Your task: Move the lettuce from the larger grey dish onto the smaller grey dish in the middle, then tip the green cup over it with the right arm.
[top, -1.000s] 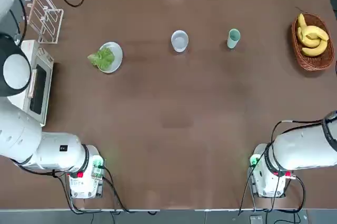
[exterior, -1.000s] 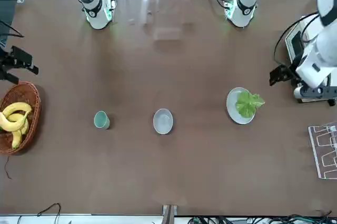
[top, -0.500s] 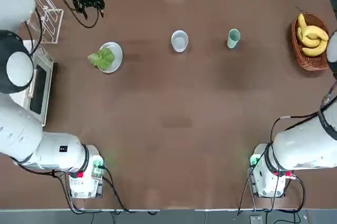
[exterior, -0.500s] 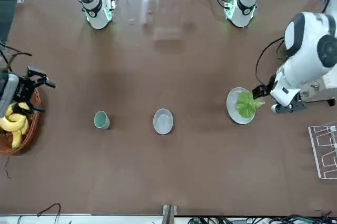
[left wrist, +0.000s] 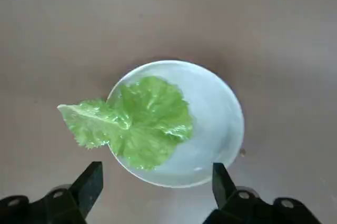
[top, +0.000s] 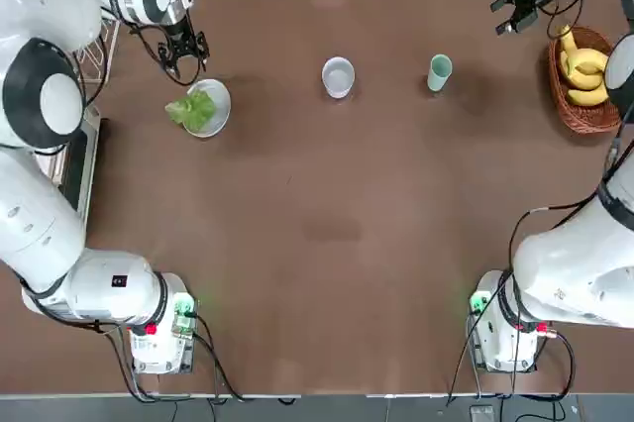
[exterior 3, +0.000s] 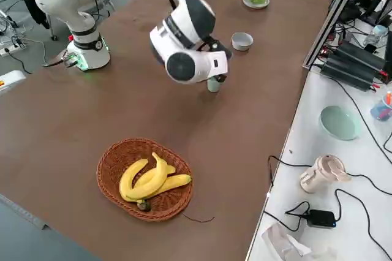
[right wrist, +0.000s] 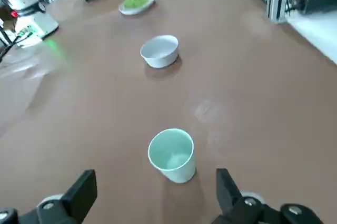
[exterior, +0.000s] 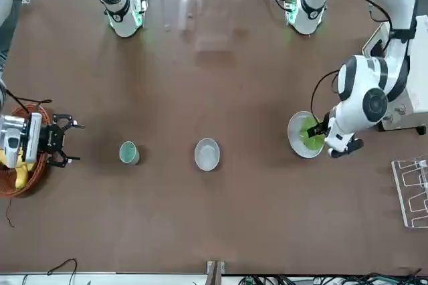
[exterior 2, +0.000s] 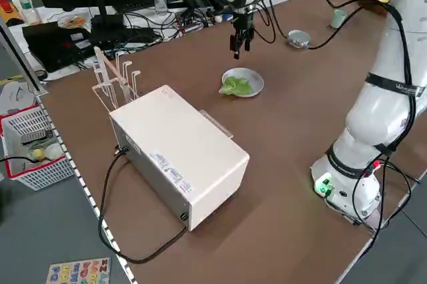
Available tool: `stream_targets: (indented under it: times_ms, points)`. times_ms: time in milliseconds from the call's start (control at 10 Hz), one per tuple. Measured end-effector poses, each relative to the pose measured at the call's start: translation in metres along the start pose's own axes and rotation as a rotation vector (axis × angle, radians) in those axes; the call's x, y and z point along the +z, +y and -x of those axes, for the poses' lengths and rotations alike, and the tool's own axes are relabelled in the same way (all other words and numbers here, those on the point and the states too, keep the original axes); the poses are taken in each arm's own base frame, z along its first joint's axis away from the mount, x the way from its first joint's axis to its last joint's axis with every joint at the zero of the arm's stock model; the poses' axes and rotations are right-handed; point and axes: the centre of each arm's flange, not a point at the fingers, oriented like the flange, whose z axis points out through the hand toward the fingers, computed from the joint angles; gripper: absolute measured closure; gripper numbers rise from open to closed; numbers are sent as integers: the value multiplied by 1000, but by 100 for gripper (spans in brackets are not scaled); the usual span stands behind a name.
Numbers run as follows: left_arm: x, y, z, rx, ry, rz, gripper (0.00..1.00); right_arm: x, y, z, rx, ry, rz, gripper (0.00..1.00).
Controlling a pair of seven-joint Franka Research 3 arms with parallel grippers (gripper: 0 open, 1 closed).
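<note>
Green lettuce point(left wrist: 145, 121) on grey plate point(left wrist: 216, 124), wide-open, empty left hand point(left wrist: 153, 182) above, right hand point(right wrist: 157, 187) wide-open, empty near cup point(right wrist: 176, 161)

The lettuce point(top: 192, 110) lies on the plate point(top: 219, 106), poking over its rim, toward the table's point(top: 317, 224) far left corner. The bowl point(top: 338, 77) sits right of the plate near the far edge, the cup point(top: 439, 72) right of the bowl, the basket point(top: 558, 95) by the right edge, bananas point(top: 586, 97) inside.

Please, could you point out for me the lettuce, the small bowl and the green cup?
Lettuce point(left wrist: 152, 124): left wrist view, on the middle of its leaves.
Small bowl point(top: 338, 77): top view, on its inside bottom.
Green cup point(right wrist: 184, 173): right wrist view, on its outer side wall.
</note>
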Motion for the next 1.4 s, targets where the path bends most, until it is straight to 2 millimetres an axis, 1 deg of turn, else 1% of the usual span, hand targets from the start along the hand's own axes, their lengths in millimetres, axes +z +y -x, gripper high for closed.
stream_targets:
  times_ms: [200,300,400,500,700,800,900,1100,1300,1400]
  points:
    - [30,1,-8,-17,-2,-22,9,16,9,46,-42,82,12,0]
    - [43,-1,-12,-27,-6,-21,9,29,14,69,-49,131,46,0]
    - [53,-7,-16,-40,-11,-18,9,41,18,89,-50,174,98,0]
    - [61,-19,-20,-54,-11,-22,10,49,21,103,-61,196,138,0]
    - [72,-45,-24,-70,-12,-47,14,62,24,113,-84,210,158,0]
    - [74,-50,-25,-74,-9,-47,21,69,25,115,-106,214,154,0]
    - [76,-48,-24,-82,-8,-46,23,80,26,118,-129,219,140,0]
    - [80,-39,-23,-99,4,-40,23,104,26,126,-171,224,116,0]
    - [95,-34,-22,-101,5,-35,26,118,22,139,-170,224,107,0]
    - [102,-34,-22,-104,1,-34,32,124,20,144,-162,224,103,0]
